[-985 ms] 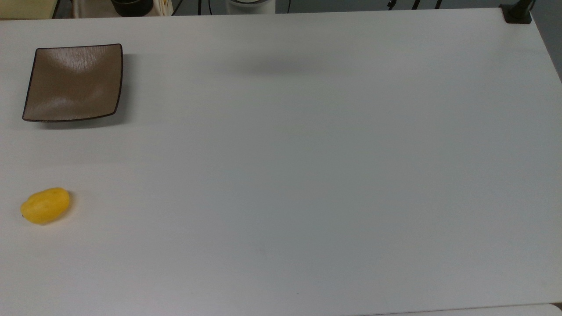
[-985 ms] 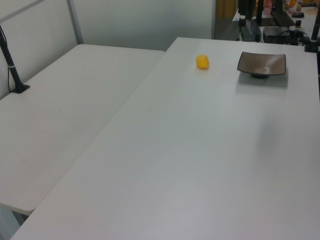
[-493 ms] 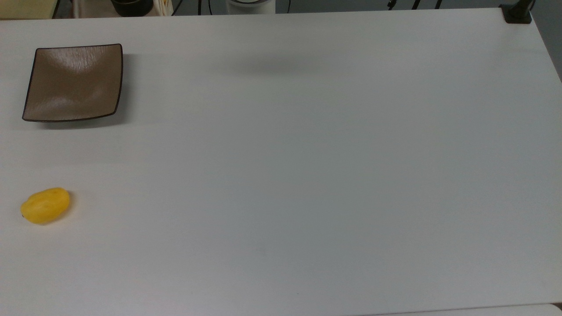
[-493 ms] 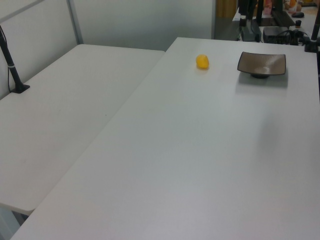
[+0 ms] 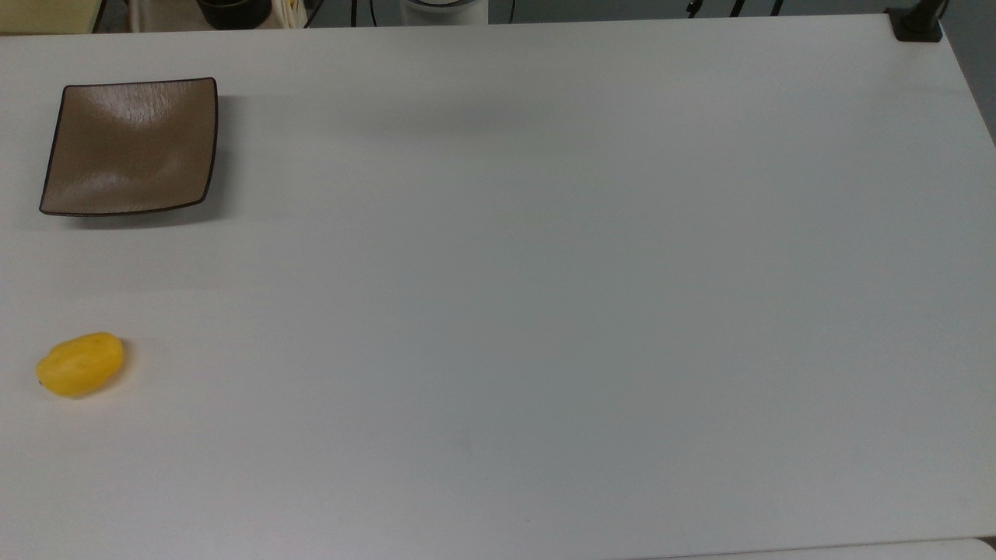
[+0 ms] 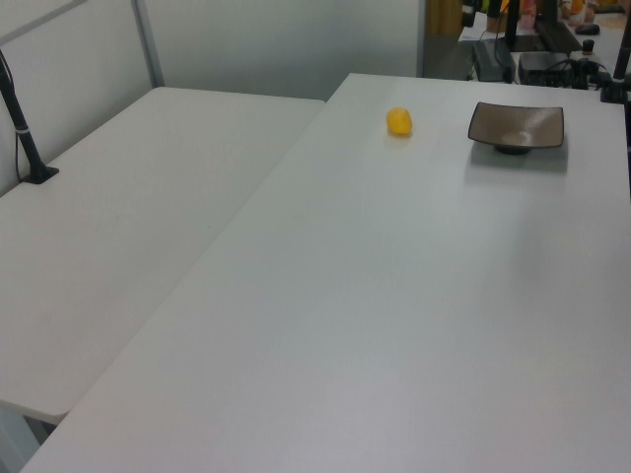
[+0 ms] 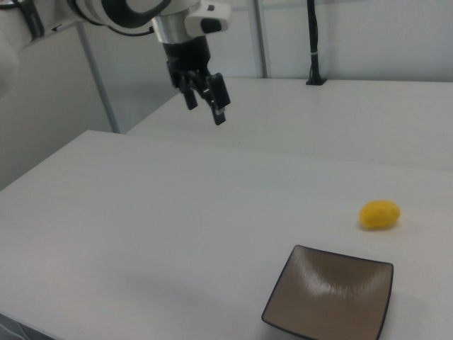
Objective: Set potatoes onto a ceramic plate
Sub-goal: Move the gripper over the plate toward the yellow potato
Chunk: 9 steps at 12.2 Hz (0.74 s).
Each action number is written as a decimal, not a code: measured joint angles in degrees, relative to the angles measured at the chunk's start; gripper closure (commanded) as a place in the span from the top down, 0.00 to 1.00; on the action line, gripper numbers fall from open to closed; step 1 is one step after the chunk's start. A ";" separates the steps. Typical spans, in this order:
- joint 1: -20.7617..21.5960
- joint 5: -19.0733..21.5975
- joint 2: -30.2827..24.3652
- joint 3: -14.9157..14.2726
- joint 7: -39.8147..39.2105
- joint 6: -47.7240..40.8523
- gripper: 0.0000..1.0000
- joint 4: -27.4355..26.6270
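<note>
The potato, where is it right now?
The potato lies on the white table near the top view's left edge, below the empty ceramic plate and apart from it.

White table (image 5: 545, 311) mostly bare: wide free surface at top view's centre and right. Obstacles at top view's left edge: ceramic plate (image 5: 131, 146), potato (image 5: 80, 364), well apart, open gap between. Gripper (image 7: 205, 106) high above table, fingers parted

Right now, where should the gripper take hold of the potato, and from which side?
Probably from above, closing across the short width of the potato: it lies flat, long axis along the table, apart from the plate. The gripper hangs open, well away.
</note>
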 measured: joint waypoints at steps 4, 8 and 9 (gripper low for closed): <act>-3.53 -0.07 6.29 -1.49 8.06 0.95 1.00 8.35; -4.48 -0.07 13.62 -4.76 14.62 10.26 1.00 11.17; -4.82 -0.07 14.95 -4.82 16.32 13.11 1.00 11.28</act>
